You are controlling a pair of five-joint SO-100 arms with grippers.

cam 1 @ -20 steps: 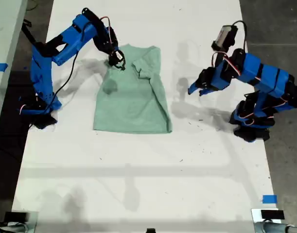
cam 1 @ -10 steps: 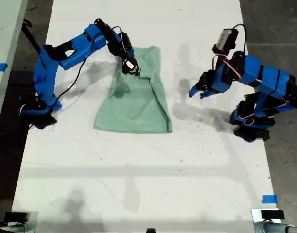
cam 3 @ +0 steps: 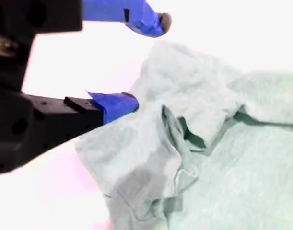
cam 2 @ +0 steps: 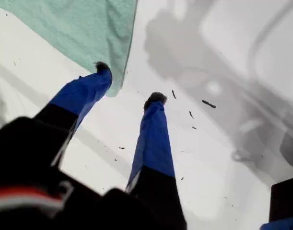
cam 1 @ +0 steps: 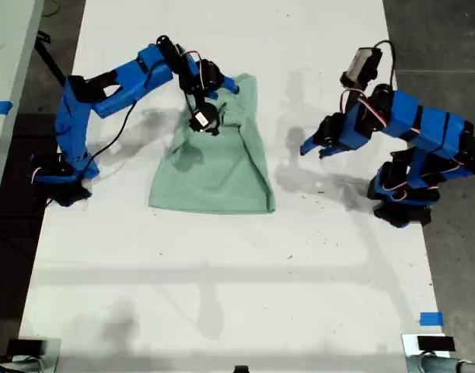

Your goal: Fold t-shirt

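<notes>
Beneath my second gripper (cam 1: 221, 85), jaws parted and empty, lies the mint t-shirt (cam 1: 214, 159), bunched; off its right edge in the exterior view, my first gripper (cam 1: 309, 148), also parted, empty.

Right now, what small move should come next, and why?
Probably lift my second pincer clear of the shirt. It hangs open over the shirt with nothing in it, and the sleeve beneath it already lies folded inward, though rumpled.
</notes>
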